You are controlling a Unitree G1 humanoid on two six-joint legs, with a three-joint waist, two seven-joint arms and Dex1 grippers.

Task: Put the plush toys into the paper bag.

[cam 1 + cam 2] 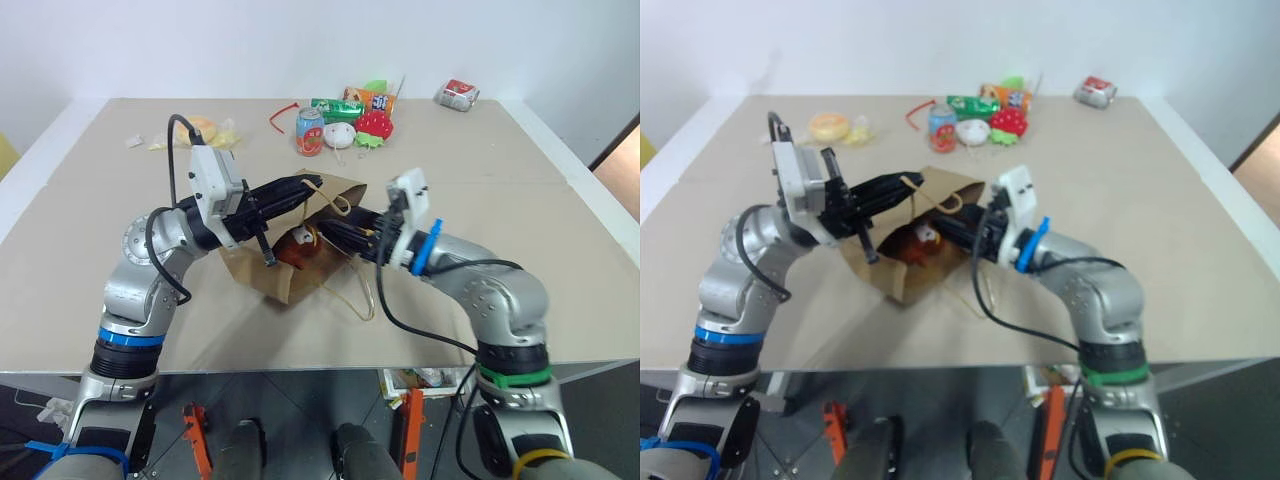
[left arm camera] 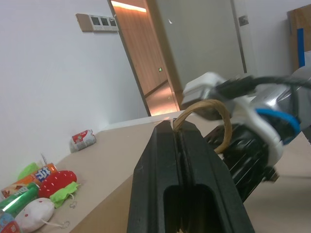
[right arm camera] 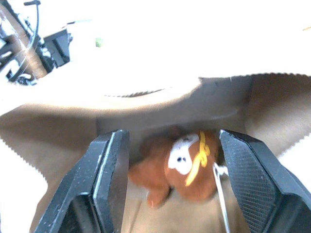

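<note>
The brown paper bag (image 1: 290, 278) lies on its side mid-table with its mouth facing me. My left gripper (image 1: 308, 188) is shut on one of its tan cord handles (image 2: 214, 109) and holds the upper edge of the mouth up. Inside the bag lies the brown monkey plush toy (image 3: 180, 165), white face up. My right gripper (image 3: 173, 138) stands open at the bag's mouth, its fingers either side of the monkey and apart from it. The yellow plush toy (image 1: 205, 129) sits at the table's back left, far from both grippers.
At the back of the table (image 1: 560, 260) are a red strawberry plush (image 1: 374, 124), a small white round plush (image 1: 340, 134), a drink can (image 1: 310, 131), snack packets (image 1: 335, 105) and a red-and-white packet (image 1: 456, 94). The bag's second handle loops toward the front edge.
</note>
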